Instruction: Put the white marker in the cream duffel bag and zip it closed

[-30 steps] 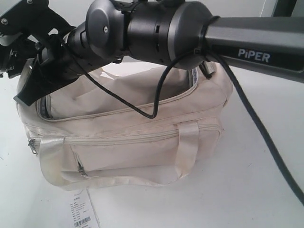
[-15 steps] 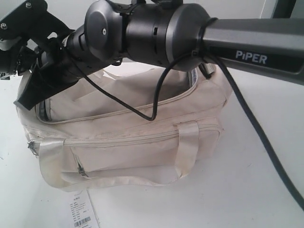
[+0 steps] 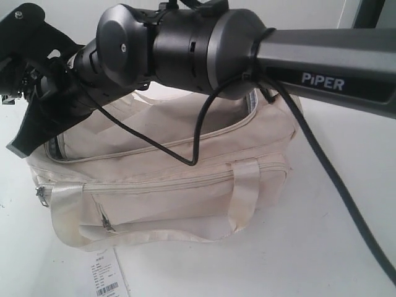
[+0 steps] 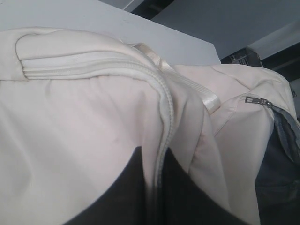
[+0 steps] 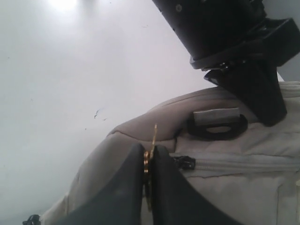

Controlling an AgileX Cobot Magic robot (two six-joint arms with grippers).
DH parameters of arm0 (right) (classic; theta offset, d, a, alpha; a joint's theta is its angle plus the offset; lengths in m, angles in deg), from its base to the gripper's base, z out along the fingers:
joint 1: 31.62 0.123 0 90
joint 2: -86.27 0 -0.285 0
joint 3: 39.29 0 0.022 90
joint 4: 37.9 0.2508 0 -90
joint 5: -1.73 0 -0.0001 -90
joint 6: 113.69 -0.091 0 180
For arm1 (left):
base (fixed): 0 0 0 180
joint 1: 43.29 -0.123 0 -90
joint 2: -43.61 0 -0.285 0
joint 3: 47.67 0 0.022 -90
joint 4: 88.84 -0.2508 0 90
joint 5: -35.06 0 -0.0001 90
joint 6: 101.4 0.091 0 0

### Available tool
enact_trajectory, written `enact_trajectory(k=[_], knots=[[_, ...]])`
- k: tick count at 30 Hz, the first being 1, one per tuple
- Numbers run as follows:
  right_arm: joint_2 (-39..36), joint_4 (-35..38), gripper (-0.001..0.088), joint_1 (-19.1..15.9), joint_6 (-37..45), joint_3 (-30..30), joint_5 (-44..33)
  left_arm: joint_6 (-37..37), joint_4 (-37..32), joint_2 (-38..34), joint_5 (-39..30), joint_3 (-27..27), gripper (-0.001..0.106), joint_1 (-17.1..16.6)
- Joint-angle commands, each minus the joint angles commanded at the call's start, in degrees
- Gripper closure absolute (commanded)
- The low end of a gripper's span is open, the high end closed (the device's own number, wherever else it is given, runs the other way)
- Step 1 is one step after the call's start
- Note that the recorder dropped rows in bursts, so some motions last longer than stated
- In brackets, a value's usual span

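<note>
The cream duffel bag (image 3: 173, 192) lies on a white table, its top zip gaping along most of its length. My right arm reaches across above it to its left end. There my right gripper (image 5: 149, 154) is shut on the gold ring zip pull (image 5: 154, 133), next to a black end buckle (image 5: 216, 125). In the exterior view that gripper (image 3: 21, 143) shows as a dark blade by the bag's left corner. My left gripper (image 4: 154, 161) is shut on the bag's zip seam (image 4: 165, 117), pinching the cream fabric. The white marker is out of view.
A paper tag with a barcode (image 3: 108, 275) hangs off the bag's front. A black cable (image 3: 334, 173) runs down from the right arm across the bag's right end. The left arm's dark body (image 5: 229, 42) hangs close above the buckle end.
My right arm and gripper have moved left and slightly down, holding the zip pull. The bag's left end has shifted a little with it.
</note>
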State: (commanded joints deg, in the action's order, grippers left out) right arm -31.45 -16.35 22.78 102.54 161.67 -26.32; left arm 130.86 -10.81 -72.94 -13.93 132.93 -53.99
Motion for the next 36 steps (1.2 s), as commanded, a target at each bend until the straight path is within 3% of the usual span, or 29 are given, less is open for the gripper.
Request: enact_trajectory(k=[13,36], knots=[[-0.59,2.60,0.0868,0.52,1.56,0.00,-1.12,-1.13,1.61,0.00,-0.11,0.00,0.105,-0.12],[-0.77,7.16,0.0868,0.52,7.75,0.00,-11.23,-1.02,1.60,0.00,0.47,0.00,0.105,-0.12]])
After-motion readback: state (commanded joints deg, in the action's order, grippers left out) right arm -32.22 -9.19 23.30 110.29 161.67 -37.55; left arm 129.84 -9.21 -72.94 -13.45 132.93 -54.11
